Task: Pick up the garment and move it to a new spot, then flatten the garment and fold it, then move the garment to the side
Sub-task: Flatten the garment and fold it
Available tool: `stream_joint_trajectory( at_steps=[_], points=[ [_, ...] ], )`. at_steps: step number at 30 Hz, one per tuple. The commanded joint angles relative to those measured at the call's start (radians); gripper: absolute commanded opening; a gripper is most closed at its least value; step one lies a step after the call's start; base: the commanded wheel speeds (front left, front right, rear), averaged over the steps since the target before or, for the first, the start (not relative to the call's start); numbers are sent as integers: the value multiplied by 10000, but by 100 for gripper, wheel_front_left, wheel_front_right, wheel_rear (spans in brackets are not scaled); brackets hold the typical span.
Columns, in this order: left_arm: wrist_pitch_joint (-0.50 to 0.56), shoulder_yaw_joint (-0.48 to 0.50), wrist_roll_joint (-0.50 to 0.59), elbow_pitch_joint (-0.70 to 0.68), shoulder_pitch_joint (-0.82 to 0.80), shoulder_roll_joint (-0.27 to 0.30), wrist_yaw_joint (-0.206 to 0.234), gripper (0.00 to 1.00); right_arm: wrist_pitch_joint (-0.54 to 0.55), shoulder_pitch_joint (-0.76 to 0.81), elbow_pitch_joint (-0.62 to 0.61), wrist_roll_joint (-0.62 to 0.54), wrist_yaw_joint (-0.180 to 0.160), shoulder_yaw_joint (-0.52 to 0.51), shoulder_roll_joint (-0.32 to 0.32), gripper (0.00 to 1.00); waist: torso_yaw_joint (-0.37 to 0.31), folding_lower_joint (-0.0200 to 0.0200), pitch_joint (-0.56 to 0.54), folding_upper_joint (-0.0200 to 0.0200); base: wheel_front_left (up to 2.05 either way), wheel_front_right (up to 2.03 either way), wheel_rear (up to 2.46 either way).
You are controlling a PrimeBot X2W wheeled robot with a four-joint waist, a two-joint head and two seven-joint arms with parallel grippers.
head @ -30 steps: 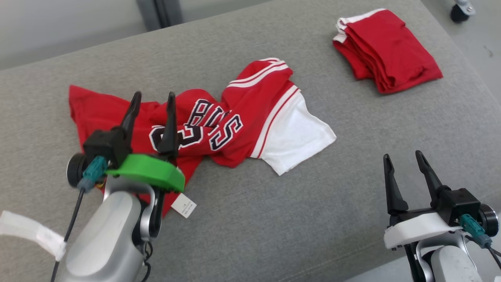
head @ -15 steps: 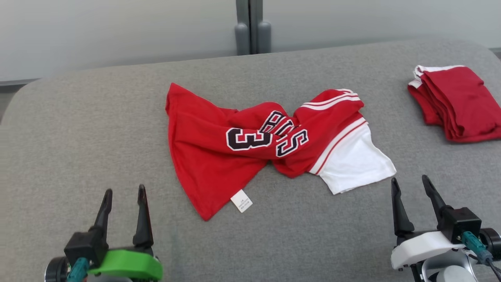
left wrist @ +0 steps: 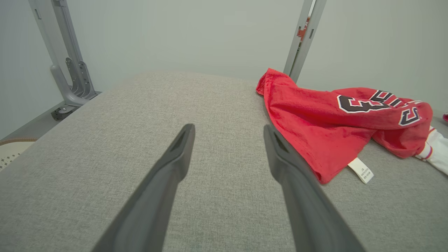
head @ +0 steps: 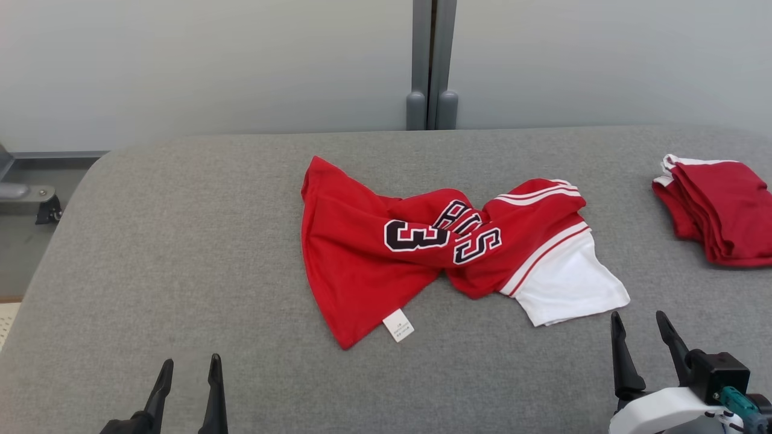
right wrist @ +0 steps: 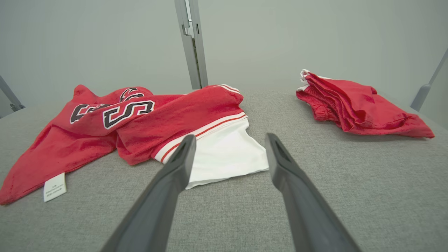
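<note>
The jersey (head: 446, 247) lies crumpled on the pad (head: 181, 241) — flattening, folding and setting aside all remain. Left gripper (head: 190, 360) and right gripper (head: 637, 314) hover short of it, spread wide, empty (folded pile (head: 718, 211) at right).

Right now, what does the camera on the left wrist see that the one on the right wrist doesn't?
Left wrist view: the left gripper, open, over a wide bare stretch of grey cushion, with a curved metal bracket at the far left. Right wrist view: the right gripper, open, pointing at a white panel of cloth, and the folded red stack laid out in full beside it. Both: the crumpled red jersey with its white tag, the cushion and the grey post behind.
</note>
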Motion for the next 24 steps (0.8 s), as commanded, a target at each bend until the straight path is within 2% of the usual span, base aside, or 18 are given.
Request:
stream_joint_trajectory(
  at_steps=[1, 12, 16, 20, 22, 24],
  points=[
    [2, 104, 62, 29, 123, -71, -125, 100, -30, 142, 30, 61, -16, 58, -28, 100, -161, 1, 11, 0, 0, 0, 0],
    [2, 320, 514, 174, 23, -297, -325, 100, -30, -85, 68, 7, -16, 135, -25, 100, -486, 1, 105, 0, 0, 0, 0],
    [2, 82, 607, 157, -246, -328, -326, 100, -29, -444, -59, 66, -16, 148, -27, 100, -609, 1, 246, 0, 0, 0, 0],
    [0, -520, 773, 192, -812, -261, -327, 100, -29, -1208, 123, -374, -16, 181, -25, 100, -694, 1, 598, 0, 0, 0, 0],
    [424, -881, 916, 446, -1205, -181, -327, 100, 241, -1827, 548, -656, -16, 159, -139, 100, -722, 1, 882, 0, 0, 0, 0],
    [1134, -1195, 1063, 681, -1761, -161, -327, 100, 985, -2520, 1048, -990, -16, 222, -316, 100, -726, 1, 1203, 0, 0, 0, 0]
  ],
)
